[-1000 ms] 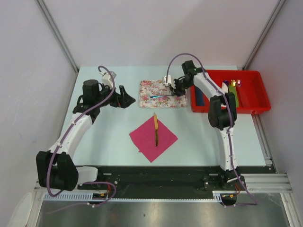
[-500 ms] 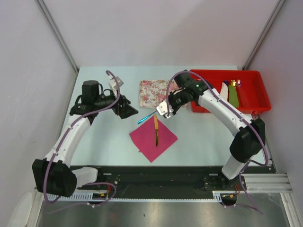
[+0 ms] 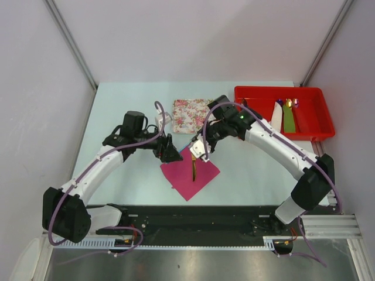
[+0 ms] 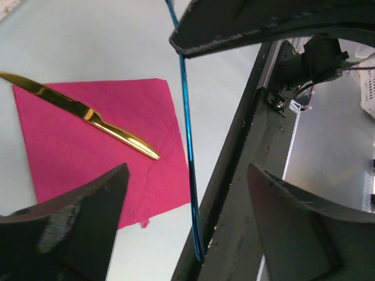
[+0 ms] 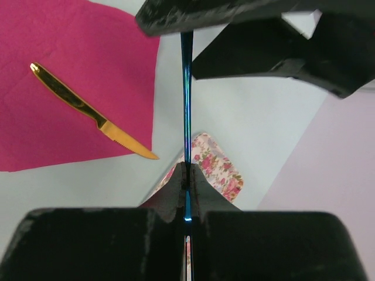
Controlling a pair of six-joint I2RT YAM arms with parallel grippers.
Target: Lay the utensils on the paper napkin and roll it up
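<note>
The magenta paper napkin [image 3: 186,178] lies on the table near the front, with the gold knife [image 3: 193,167] resting on it. My right gripper [image 3: 200,148] hangs over the napkin's far corner, shut on the blue fork [image 5: 186,105], which is pinched at one end between the pads [image 5: 176,186]. The fork [image 4: 187,146] stretches toward my left gripper [image 3: 171,154], and its free end lies between that gripper's open fingers [image 4: 70,225] without touching either. Knife [image 4: 88,111] and napkin [image 4: 135,170] show below in the left wrist view.
A floral tray [image 3: 186,114] sits just behind the grippers. The red bin [image 3: 310,130] at the back right holds rolled bundles [image 3: 288,117] with spoon tips sticking out. The black base rail [image 3: 193,213] runs along the near table edge.
My right arm carried the fork from the floral tray forward to the napkin's far corner. The left arm swung right to meet it, its jaws narrowing slightly round the fork's free end.
</note>
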